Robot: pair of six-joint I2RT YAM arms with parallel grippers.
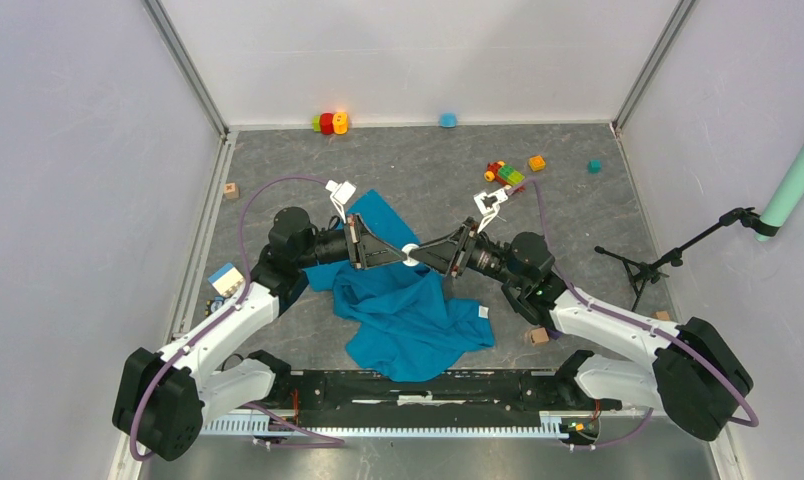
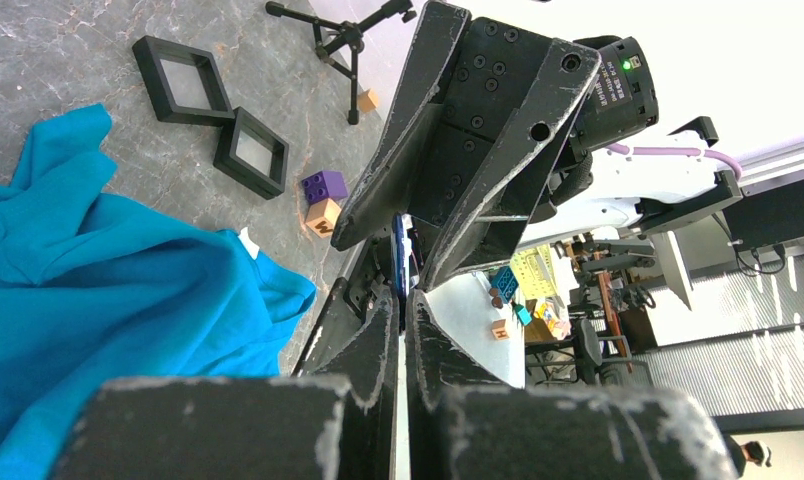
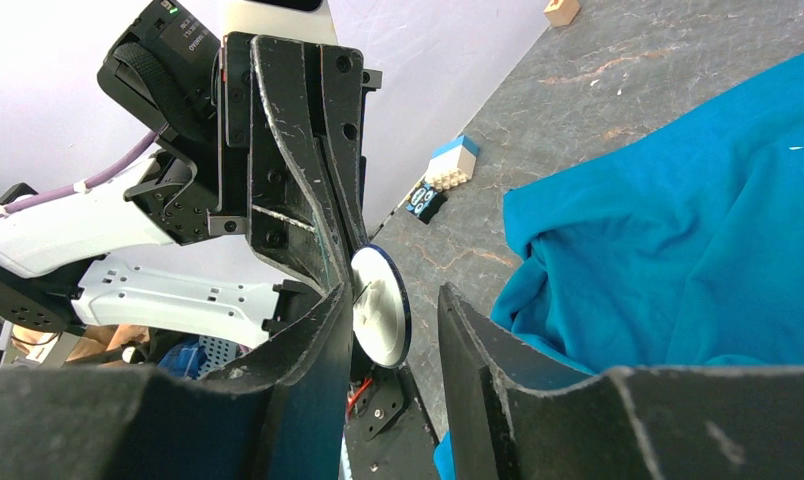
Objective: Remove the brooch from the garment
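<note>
Table [image 1: 398, 160]: grey marbled surface filling the middle of the top view, walled in white on three sides.
Garment [image 1: 408, 310]: blue cloth lying crumpled at the centre of the top view and spreading toward the lower middle. A small white tag [image 1: 483, 312] sits at its right edge.
Arms: both reach in from the lower corners of the top view, and their tips meet over the upper part of the garment.
Left gripper [image 2: 404, 315]: fingers pressed together, pinching the brooch at their tips. In its own wrist view the brooch shows only as a thin dark edge rising from the closed tips.
Right gripper [image 1: 425, 256]: jaws parted and set on either side of the brooch. In its wrist view a clear gap shows between the disc and the finger on the right side of the frame.
Tripod [image 1: 643, 268]: small and black, at the right of the top view.
Purple block [image 2: 324, 186]: left of centre in the left wrist view, touching a tan cube just below it.
Brooch [image 3: 378, 305]: small round disc with a white face and a dark rim, at the centre of the right wrist view. It is held between the two grippers' tips, apart from the cloth.
</note>
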